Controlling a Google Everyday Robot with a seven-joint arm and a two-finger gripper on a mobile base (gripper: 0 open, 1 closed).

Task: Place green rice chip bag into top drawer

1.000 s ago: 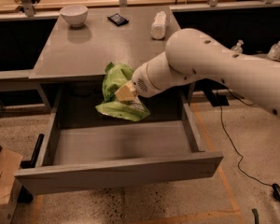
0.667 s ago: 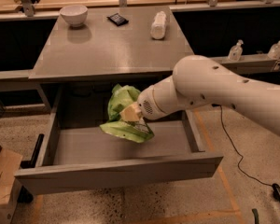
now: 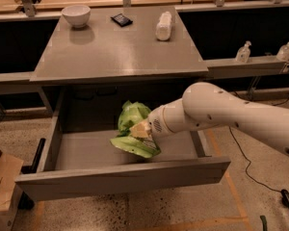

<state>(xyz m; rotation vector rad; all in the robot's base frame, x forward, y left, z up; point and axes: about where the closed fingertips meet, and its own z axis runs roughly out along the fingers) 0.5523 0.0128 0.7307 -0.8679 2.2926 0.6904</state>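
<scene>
The green rice chip bag point(image 3: 131, 129), lime-green and crumpled, is inside the open top drawer point(image 3: 120, 179), low over its floor near the middle right. My gripper point(image 3: 140, 130) is at the end of the white arm that reaches in from the right, and it is starting to open at the bag. The bag hides most of the fingers. The drawer is pulled far out from under the grey table point(image 3: 115, 52), and its flat grey front panel faces the camera.
On the table stand a white bowl point(image 3: 76, 15), a small black object point(image 3: 121, 19) and a white plastic bottle point(image 3: 164, 25). A cardboard box point(image 3: 0, 182) sits on the floor at the left. Two small bottles point(image 3: 243, 52) stand on a ledge at the right.
My gripper has moved down and toward the drawer's front with the bag, from the table's edge into the drawer box.
</scene>
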